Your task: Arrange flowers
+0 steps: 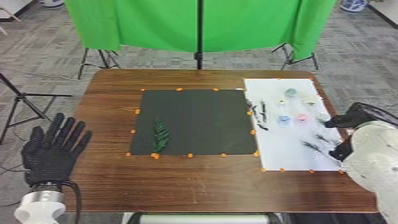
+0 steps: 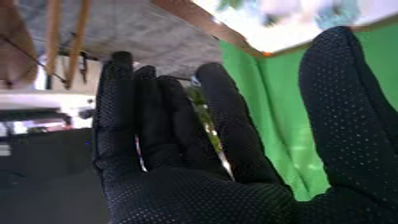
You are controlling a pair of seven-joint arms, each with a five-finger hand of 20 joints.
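Overall, our right hand (image 1: 357,115) was partly open at the right edge of the white sheet (image 1: 277,152). Pink flower (image 1: 302,118) lay on it, left of that hand, the nearer of our two.

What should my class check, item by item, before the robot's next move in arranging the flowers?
1. Is a green sprig on the dark sheet? Ok: it lies on the sheet's left part.
2. Are the blue flower and pink flower available? Ok: they lie side by side on the white sheet.
3. Has a flower joined the sprig? Not ok: both coloured ones lie off the dark sheet.
4. Is the left robot hand clear of the dark sheet? Ok: it is left of it.
5. Is the right robot hand open? Ok: its fingers are straight.
6. Is that hand empty? Cannot tell: something green shows between its fingers, perhaps behind.
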